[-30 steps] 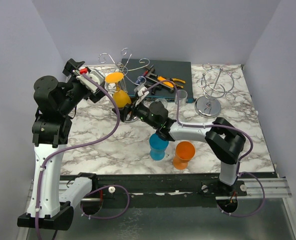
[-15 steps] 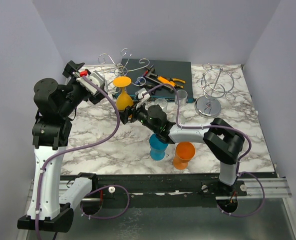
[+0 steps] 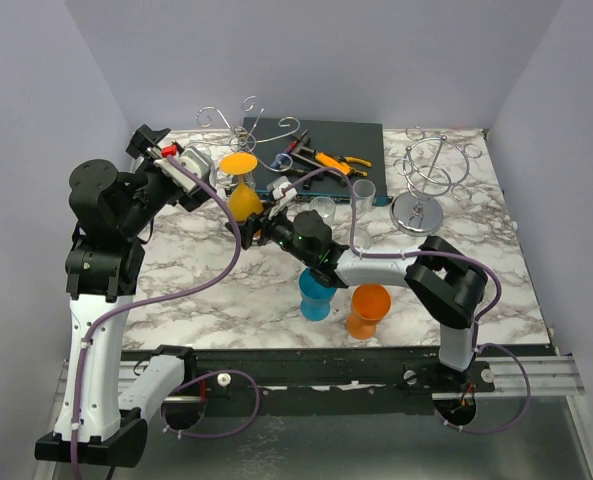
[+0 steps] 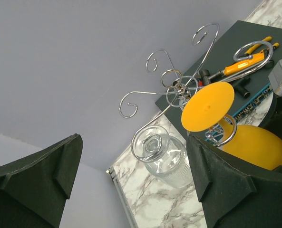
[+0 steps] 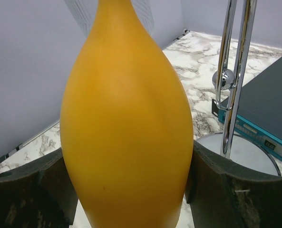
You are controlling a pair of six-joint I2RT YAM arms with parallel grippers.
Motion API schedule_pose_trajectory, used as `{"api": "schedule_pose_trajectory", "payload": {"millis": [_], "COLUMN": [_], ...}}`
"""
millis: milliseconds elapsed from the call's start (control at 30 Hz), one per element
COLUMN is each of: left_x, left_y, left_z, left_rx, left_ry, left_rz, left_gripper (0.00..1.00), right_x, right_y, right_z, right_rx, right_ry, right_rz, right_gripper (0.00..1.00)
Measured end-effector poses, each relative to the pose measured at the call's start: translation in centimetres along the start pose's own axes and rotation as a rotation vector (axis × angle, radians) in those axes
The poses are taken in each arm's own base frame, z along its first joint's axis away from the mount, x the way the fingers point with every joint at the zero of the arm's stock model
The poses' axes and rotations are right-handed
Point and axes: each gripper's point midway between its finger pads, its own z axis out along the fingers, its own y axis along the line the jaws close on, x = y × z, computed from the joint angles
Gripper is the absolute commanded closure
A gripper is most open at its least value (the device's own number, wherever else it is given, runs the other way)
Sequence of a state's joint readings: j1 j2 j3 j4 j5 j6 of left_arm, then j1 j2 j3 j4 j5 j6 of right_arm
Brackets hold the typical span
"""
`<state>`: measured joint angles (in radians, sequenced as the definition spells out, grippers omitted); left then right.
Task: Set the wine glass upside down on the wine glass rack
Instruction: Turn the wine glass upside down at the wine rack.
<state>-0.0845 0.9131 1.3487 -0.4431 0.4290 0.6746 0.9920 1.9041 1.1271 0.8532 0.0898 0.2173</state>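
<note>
An orange wine glass (image 3: 243,196) hangs upside down, its round foot (image 4: 208,106) on top. My right gripper (image 3: 263,222) is shut on its bowl (image 5: 129,123), one finger (image 5: 226,185) on each side. The wine glass rack (image 3: 251,125) is a chrome wire stand with curled arms at the back left. One of its wire hooks (image 4: 222,136) curls round the stem just under the foot. A clear glass (image 4: 162,152) hangs upside down on a neighbouring arm. My left gripper (image 4: 133,185) stands open to the left of the rack, holding nothing.
A dark case (image 3: 321,150) with pliers (image 3: 328,158) lies behind the rack. A second wire rack (image 3: 426,185) stands at the back right. Two small clear cups (image 3: 364,192) stand mid-table. A blue cup (image 3: 316,293) and an orange cup (image 3: 367,308) stand under the right arm.
The right arm has barely moved and still holds the orange glass at the rack's hook. The left arm has barely moved.
</note>
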Motion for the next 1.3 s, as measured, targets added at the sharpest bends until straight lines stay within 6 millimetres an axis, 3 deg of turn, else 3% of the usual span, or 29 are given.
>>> {"api": "schedule_pose_trajectory", "payload": {"millis": [433,1300], "left_x": [-0.1,0.1], "left_y": [0.0,-0.1], "left_z": [-0.2,0.0], "left_rx": [-0.003,0.001], "left_ry": [-0.003,0.001], "left_rz": [0.005,0.002], "left_gripper": [0.01,0.01], "right_x": [-1.1,0.0], "right_y": [1.5,2.9], "right_z": [1.1,0.5], "right_rx": [-0.068,-0.174], "right_ry": [-0.027,-0.012], "right_rz": [-0.003,-0.069], "right_gripper": [0.32,0.32]}}
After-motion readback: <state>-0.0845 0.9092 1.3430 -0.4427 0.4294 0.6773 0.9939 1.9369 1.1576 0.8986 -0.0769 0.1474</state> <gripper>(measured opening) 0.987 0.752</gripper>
